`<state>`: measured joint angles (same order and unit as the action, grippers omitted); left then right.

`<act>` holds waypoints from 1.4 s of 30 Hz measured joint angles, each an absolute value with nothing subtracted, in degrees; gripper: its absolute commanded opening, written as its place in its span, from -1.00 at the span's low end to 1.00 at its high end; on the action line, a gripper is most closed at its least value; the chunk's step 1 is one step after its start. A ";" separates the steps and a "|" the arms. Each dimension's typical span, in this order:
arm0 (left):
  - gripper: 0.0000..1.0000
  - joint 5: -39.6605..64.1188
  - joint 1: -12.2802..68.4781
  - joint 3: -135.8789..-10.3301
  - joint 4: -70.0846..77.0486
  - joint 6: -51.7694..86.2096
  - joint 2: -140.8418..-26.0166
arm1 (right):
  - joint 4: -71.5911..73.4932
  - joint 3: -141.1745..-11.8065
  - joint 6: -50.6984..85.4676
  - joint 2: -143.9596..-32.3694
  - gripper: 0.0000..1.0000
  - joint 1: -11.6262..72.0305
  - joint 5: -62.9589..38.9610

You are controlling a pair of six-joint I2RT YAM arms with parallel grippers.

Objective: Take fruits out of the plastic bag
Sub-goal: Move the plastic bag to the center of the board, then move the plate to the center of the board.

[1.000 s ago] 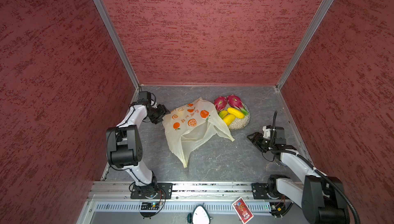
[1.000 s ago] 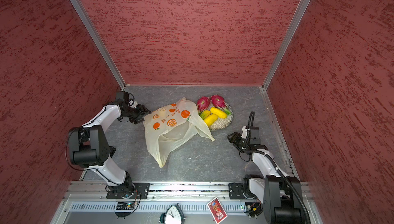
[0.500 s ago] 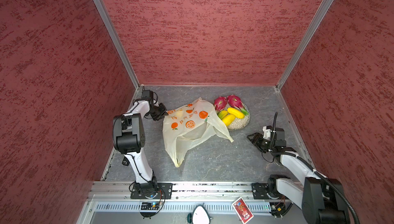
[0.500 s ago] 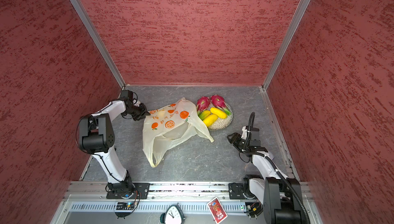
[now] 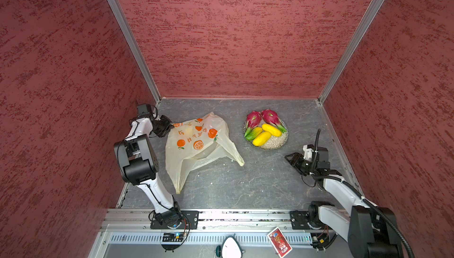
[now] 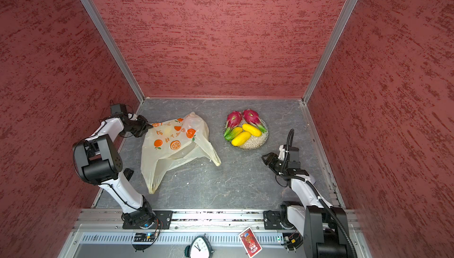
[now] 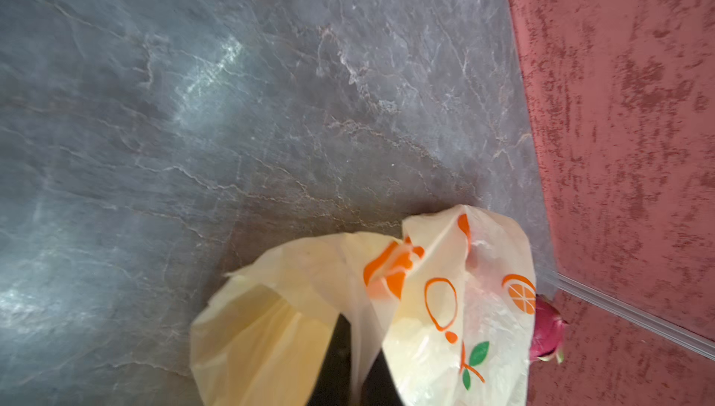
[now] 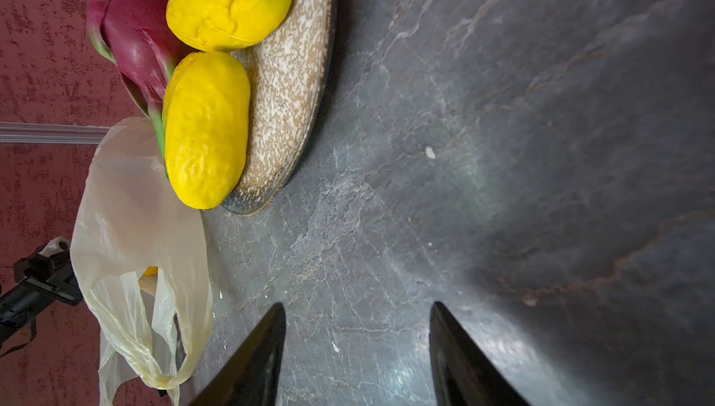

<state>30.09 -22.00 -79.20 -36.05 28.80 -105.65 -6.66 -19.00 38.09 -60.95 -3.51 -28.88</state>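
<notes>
The pale-yellow plastic bag [image 5: 196,146] [image 6: 172,146] lies slack on the grey table, its handles pointing toward the front. My left gripper [image 5: 169,127] [image 7: 358,365] is shut on the bag's far left corner, and film [image 7: 445,307] is pinched between its jaws. A small yellow fruit [image 8: 150,270] shows through the bag's opening. Two pink dragon fruits [image 5: 253,119] [image 5: 270,118] and yellow mangoes [image 5: 271,130] [image 8: 207,129] rest on the plate. My right gripper [image 5: 291,161] [image 8: 358,330] hovers open and empty over bare table, at the near right of the plate.
The speckled grey plate [image 5: 277,142] [image 8: 286,75] sits at the back right of the table. Red walls close in on three sides, and the left arm stands close to the left wall [image 5: 73,97]. A clock [image 6: 199,247] and a red card [image 5: 280,242] lie on the front rail.
My left gripper has shut on the bag's corner and pulled the bag leftward toward the wall. The left arm's elbow has swung leftward. The right arm has barely moved.
</notes>
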 measured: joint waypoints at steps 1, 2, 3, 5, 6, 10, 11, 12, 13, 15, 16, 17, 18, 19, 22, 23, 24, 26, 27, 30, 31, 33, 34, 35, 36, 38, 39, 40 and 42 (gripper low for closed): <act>-0.11 30.72 -21.96 -79.70 -36.10 28.69 -105.65 | -6.46 -18.98 38.61 -61.28 0.14 -3.51 -29.17; 0.03 31.48 -21.74 -80.16 -36.25 28.75 -105.65 | -5.65 -18.79 39.42 -61.58 0.11 -3.51 -29.58; 0.12 31.97 -21.45 -80.18 -36.29 28.73 -105.32 | -4.47 -18.35 40.49 -61.78 0.06 -3.44 -30.06; 0.19 32.18 -20.91 -78.81 -36.12 28.71 -103.50 | -1.74 -17.12 42.65 -62.11 -0.10 -3.29 -30.87; 0.19 31.92 -20.73 -77.45 -36.23 28.75 -101.60 | -0.36 -16.45 44.14 -62.52 -0.20 -3.03 -31.09; 0.20 30.87 -20.51 -72.95 -38.54 28.73 -89.91 | 3.49 -16.10 47.72 -66.65 -0.43 -0.47 -31.27; 0.20 30.70 -20.56 -72.01 -39.05 28.71 -86.11 | 4.49 -16.34 48.60 -68.12 -0.43 0.38 -31.24; 0.20 30.61 -20.60 -71.11 -39.35 28.69 -82.46 | 5.45 -16.60 49.43 -69.63 -0.43 1.21 -31.20; 0.21 30.57 -20.62 -69.78 -39.55 28.67 -78.19 | 6.52 -16.99 50.43 -71.42 -0.43 2.11 -31.18; 0.21 31.24 -20.60 -66.83 -40.29 28.67 -70.43 | 8.69 -18.00 52.27 -75.22 -0.43 3.60 -31.11; 0.27 31.97 -20.60 -64.75 -40.66 28.67 -66.24 | 9.87 -18.68 53.28 -77.17 -0.43 4.14 -31.18; 0.31 32.97 -20.58 -62.52 -41.19 28.86 -62.06 | 11.05 -19.55 54.13 -78.94 -0.43 4.51 -31.31; 0.31 34.09 -20.49 -60.38 -41.63 28.99 -58.37 | 11.97 -20.43 54.78 -80.34 -0.43 4.80 -31.31; 0.29 35.31 -20.21 -57.87 -42.19 29.32 -54.46 | 12.73 -21.56 55.37 -81.89 -0.43 4.99 -31.18; 0.19 38.63 -17.28 -52.77 -45.34 29.36 -46.00 | 13.87 -24.82 56.66 -85.93 -0.45 5.21 -30.76; 0.15 39.35 -15.99 -51.79 -46.61 28.64 -44.18 | 13.85 -26.02 57.01 -87.07 -0.46 5.23 -30.41; 0.14 39.88 -15.25 -51.29 -47.55 28.16 -43.09 | 13.87 -26.92 57.23 -87.88 -0.46 5.21 -30.17; 0.10 40.01 -14.26 -50.48 -49.89 26.28 -41.04 | 13.19 -28.82 57.87 -89.52 -0.47 5.21 -29.67; 0.10 40.05 -14.06 -50.37 -50.65 25.74 -40.53 | 12.91 -29.54 58.13 -90.19 -0.47 5.21 -29.45; 0.10 40.66 -13.37 -50.17 -51.42 24.36 -39.27 | 12.36 -31.73 59.02 -92.03 -0.47 5.28 -29.19; 0.10 40.88 -13.28 -49.95 -51.46 24.10 -38.94 | 12.34 -32.56 59.44 -92.75 -0.47 5.34 -29.10; 0.10 41.36 -13.17 -49.50 -51.46 23.59 -38.57 | 12.27 -33.80 60.05 -93.82 -0.47 5.41 -28.95; 0.10 41.67 -13.10 -49.41 -51.51 23.49 -38.48 | 12.27 -34.46 60.38 -94.41 -0.47 5.43 -28.75; 0.10 41.78 -13.04 -49.34 -51.44 23.42 -38.41 | 12.23 -34.94 60.66 -94.80 -0.47 5.43 -28.69; 0.10 41.98 -12.88 -49.25 -51.44 23.29 -38.30 | 12.21 -35.57 60.95 -95.37 -0.48 5.43 -28.53; 0.10 42.22 -12.43 -49.10 -51.46 23.16 -38.15 | 12.16 -36.62 61.41 -96.29 -0.48 5.43 -28.34; 0.10 42.33 -12.12 -49.06 -51.44 23.07 -38.09 | 12.14 -37.23 61.67 -96.79 -0.48 5.43 -28.25; 0.10 42.44 -11.81 -49.06 -51.44 23.07 -38.04 | 12.08 -37.87 61.93 -97.32 -0.48 5.43 -28.21; 0.11 42.61 -11.49 -49.06 -51.44 23.05 -37.95 | 11.75 -39.09 62.24 -98.21 -0.48 5.43 -27.94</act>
<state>42.61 -11.49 -49.06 -51.44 23.05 -37.95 11.75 -39.09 62.24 -98.21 5.43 -27.94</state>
